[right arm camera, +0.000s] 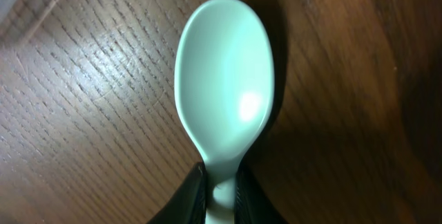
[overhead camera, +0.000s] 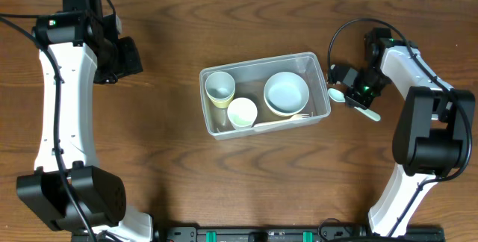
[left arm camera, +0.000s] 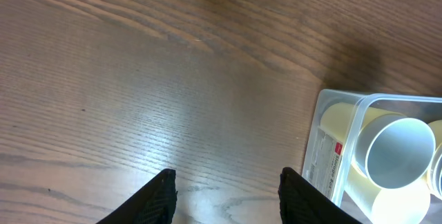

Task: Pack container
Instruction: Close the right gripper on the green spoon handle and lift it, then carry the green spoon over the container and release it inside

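The clear plastic container (overhead camera: 320, 64) sits mid-table and holds a white cup (overhead camera: 219, 86), a pale yellow cup (overhead camera: 242, 113), a yellow bowl with a white bowl nested in it (overhead camera: 286, 92) and a pale utensil (overhead camera: 282, 120). Its left corner with the cups shows in the left wrist view (left arm camera: 330, 148). My right gripper (overhead camera: 357, 97) is just right of the container, shut on the neck of a mint-green spoon (right arm camera: 224, 86), whose bowl points toward the container. My left gripper (left arm camera: 226, 186) is open and empty over bare wood, far left of the container.
The wooden table (overhead camera: 149, 160) surrounds the container. The right arm's black cable (overhead camera: 340, 36) loops above the spoon. A dark rail runs along the front edge (overhead camera: 261, 234).
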Motion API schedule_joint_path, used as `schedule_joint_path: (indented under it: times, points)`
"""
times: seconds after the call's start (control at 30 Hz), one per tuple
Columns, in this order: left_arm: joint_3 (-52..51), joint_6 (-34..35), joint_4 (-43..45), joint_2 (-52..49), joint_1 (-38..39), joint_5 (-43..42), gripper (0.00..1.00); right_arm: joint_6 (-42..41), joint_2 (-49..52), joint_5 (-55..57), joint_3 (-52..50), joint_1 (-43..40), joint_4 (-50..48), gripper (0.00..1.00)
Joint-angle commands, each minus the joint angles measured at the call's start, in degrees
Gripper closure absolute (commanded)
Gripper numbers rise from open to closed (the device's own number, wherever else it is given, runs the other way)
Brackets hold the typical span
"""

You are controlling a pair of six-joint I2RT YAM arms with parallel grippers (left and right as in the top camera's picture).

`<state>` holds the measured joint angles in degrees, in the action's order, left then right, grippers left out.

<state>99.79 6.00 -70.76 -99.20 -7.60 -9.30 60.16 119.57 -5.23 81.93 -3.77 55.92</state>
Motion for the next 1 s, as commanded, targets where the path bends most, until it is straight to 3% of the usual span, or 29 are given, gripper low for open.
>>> schedule_joint_path:
  times: [0.0,0.33,0.57,0.77,0.97]
  points:
    - [-0.2,0.04,-0.37,0.98,0.07,-0.57,0.51,-0.72,2.08,-1.27,-1.18,0.31,-0.22,0.97]
    - [-0.2,0.04,-0.33,0.98,0.07,-0.55,0.51,-27.19,1.81,-1.22,-0.11,0.31,-8.57,0.99]
    - [-0.2,0.04,-0.37,0.98,0.07,-0.55,0.51,-37.07,-4.81,-1.42,8.2,1.05,-6.54,0.99]
    - [-0.22,0.04,-0.35,0.81,0.07,-0.55,0.51,-35.23,-16.28,-4.26,12.85,6.43,-6.21,0.99]
    - [-1.18,0.02,-0.33,0.81,0.07,-0.55,0.51,-18.88,-23.74,-4.26,12.85,18.64,0.28,0.99]
